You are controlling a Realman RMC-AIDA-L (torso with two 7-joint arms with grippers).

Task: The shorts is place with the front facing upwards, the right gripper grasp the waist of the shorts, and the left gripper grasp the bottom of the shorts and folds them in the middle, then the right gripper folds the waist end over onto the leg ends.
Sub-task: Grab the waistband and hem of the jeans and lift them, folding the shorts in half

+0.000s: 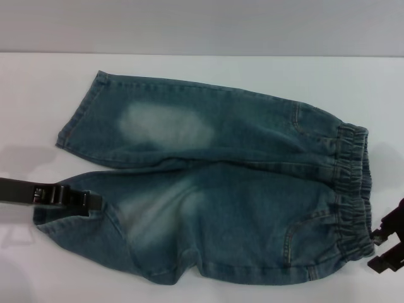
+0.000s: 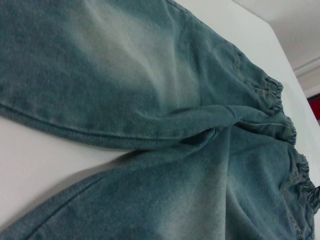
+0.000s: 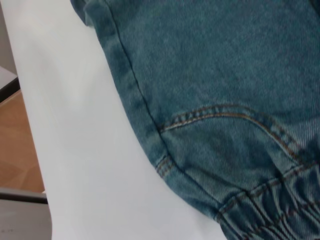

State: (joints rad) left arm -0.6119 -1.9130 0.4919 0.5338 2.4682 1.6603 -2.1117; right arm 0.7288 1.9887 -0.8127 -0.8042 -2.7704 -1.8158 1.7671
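Denim shorts (image 1: 214, 183) are spread flat across the frame centre on the white table (image 1: 38, 95), waist (image 1: 350, 189) at right. Left gripper (image 1: 85, 202) is seen at the lower-left leg hem (image 1: 44, 221), right gripper (image 1: 385, 243) by the waist at lower right; the left is nearly closed, the right part open.

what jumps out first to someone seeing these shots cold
The shorts fill the white table, spread flat, front up, with pale faded patches on both thighs. The ruched waist of the shorts lies toward the robot's right, the leg ends toward its left. The left gripper reaches in at the nearer leg's hem, and the right gripper sits just off the waistband's near corner.
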